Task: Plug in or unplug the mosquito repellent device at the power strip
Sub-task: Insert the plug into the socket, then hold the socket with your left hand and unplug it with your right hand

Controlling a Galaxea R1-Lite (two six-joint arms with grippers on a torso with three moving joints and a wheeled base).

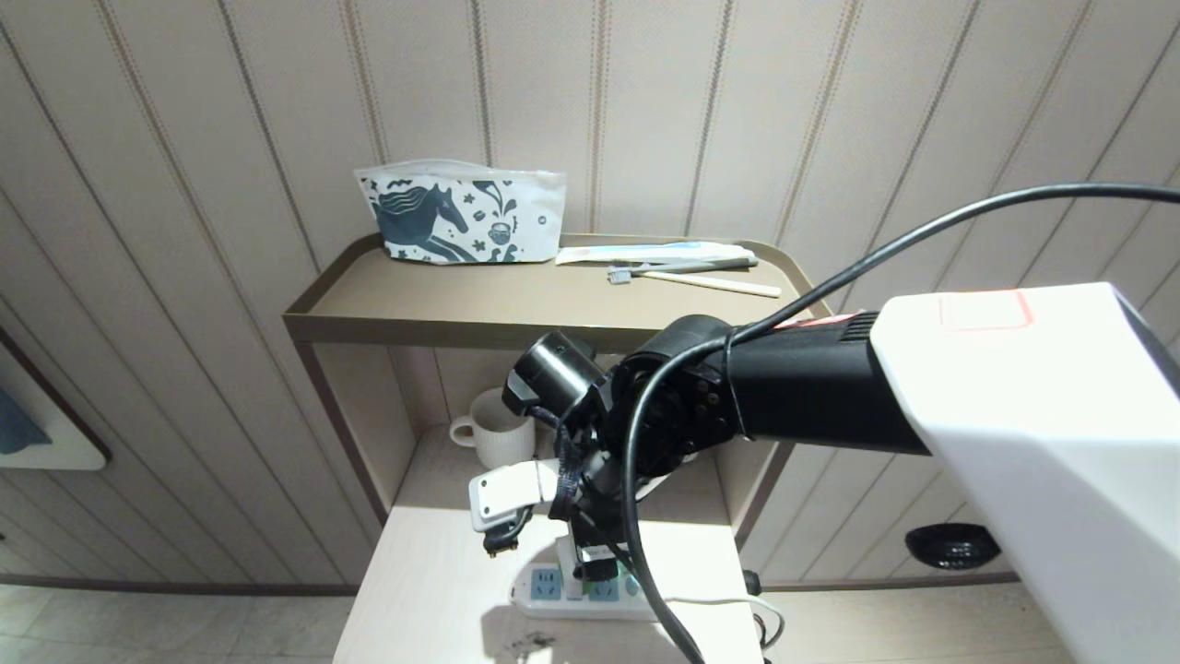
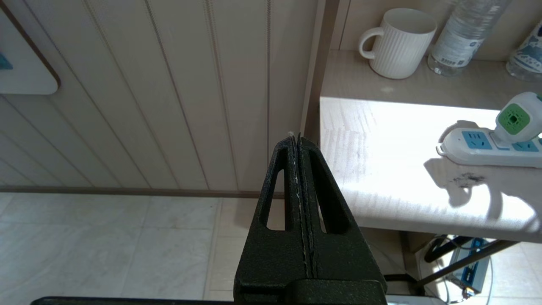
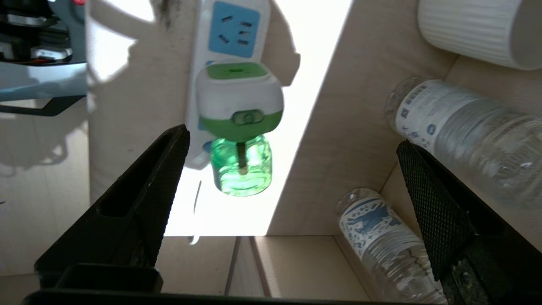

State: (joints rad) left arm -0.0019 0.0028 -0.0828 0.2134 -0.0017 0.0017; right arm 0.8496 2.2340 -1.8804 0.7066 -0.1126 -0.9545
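Above the lower shelf (image 1: 433, 590) of the small stand, the right gripper (image 3: 292, 169) hangs with its jaws spread as wide as they go, holding nothing. Seen from its own wrist camera, one black finger (image 3: 139, 199) stands to one side of the mosquito repellent device (image 3: 239, 127) and the other, with a cross-hatched pad (image 3: 436, 212), stands well off on the far side; neither touches the device. In the head view the right arm (image 1: 830, 387) reaches in from the right and covers most of the device.

The mosquito repellent device sits plugged into the power strip (image 3: 230, 29), its white cap with the green face against the strip and its clear green bottle sticking out beyond the strip's edge. One light-blue socket face next to it is free. The power strip lies near the front edge of the lower shelf, in bright light.

Further out, a white ribbed mug (image 3: 478, 29) and two clear water bottles (image 3: 461, 127) stand at the back of that shelf. On the top shelf (image 1: 516, 304) lie a pouch printed with a horse (image 1: 461, 217) and a toothbrush (image 1: 691, 277).

The left gripper (image 2: 298, 140) is parked off to the left beside the stand, over the tiled floor, its fingers pressed together and empty.
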